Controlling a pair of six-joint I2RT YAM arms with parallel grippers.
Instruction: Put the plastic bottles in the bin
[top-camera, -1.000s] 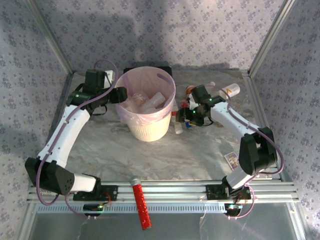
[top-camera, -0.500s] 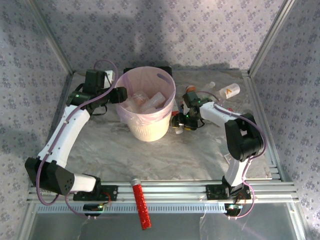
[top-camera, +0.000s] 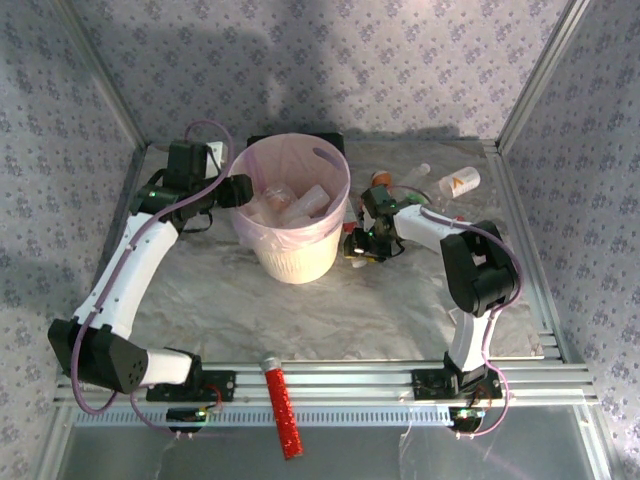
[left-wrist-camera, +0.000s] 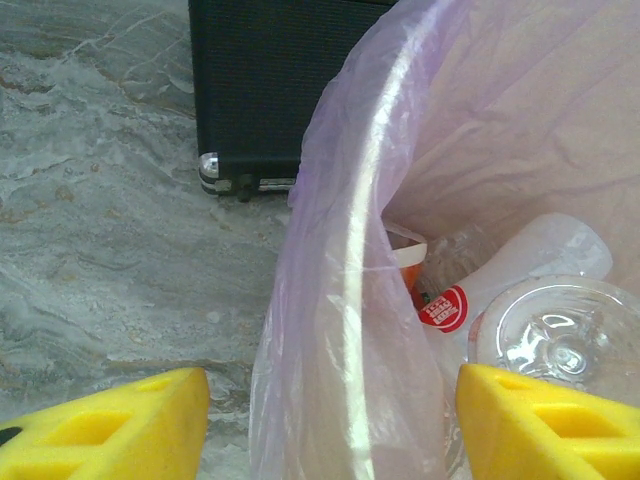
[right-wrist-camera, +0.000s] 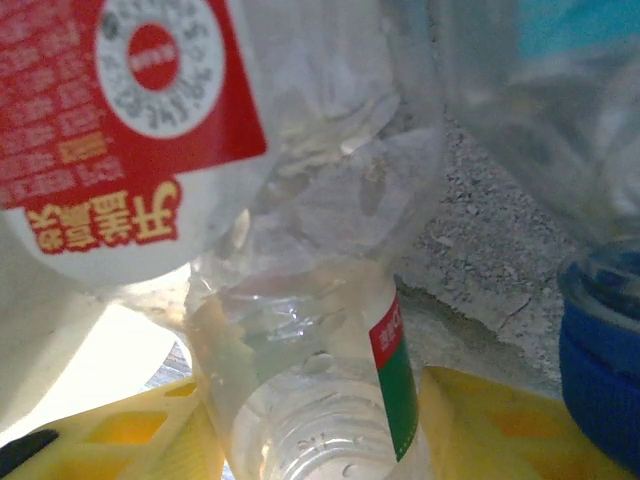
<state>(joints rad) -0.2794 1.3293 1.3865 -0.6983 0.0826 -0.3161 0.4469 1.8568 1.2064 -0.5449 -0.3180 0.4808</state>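
Bin (top-camera: 296, 258) sits far-centre on the counter (top-camera: 220, 300). It is round, with a pale-pink translucent upper part, an oval handle slot near the rim and a whitish ribbed lower part. A thin, crinkled pink liner (left-wrist-camera: 340, 260) drapes over the rim.

Several plastic bottles (top-camera: 300, 205) lie inside, clear and crumpled. One carries a round red badge (left-wrist-camera: 448, 308); another shows you its moulded clear base (left-wrist-camera: 560, 335).

More bottles lie loose right of the bin. A cluster sits at your right hand (top-camera: 362, 243), just beside the bin wall. An orange-capped bottle (top-camera: 381, 180) lies beyond it, and an orange-label bottle (top-camera: 460, 181) is at far right.

Right hand: the yellow foam fingers (right-wrist-camera: 130, 430) are closing on a dented green-label bottle (right-wrist-camera: 310, 400), clear plastic with a ridged neck. A red-label bottle (right-wrist-camera: 130, 120) presses against it, and a blue cap (right-wrist-camera: 600, 340) sits to one side.

Left hand (left-wrist-camera: 330, 420): wide and holding nothing. Its yellow pads (left-wrist-camera: 100, 430) straddle the bin's left rim, one outside and one over the inside.

The counter surface is a grey, marbled, wrinkled sheet. A black box (left-wrist-camera: 270, 90) stands on the far side of the bin. A red glitter tube (top-camera: 281, 405) lies across the near rails. The walls (top-camera: 400, 60) are lilac floral fabric with aluminium frame posts (top-camera: 535, 75) at the corners.
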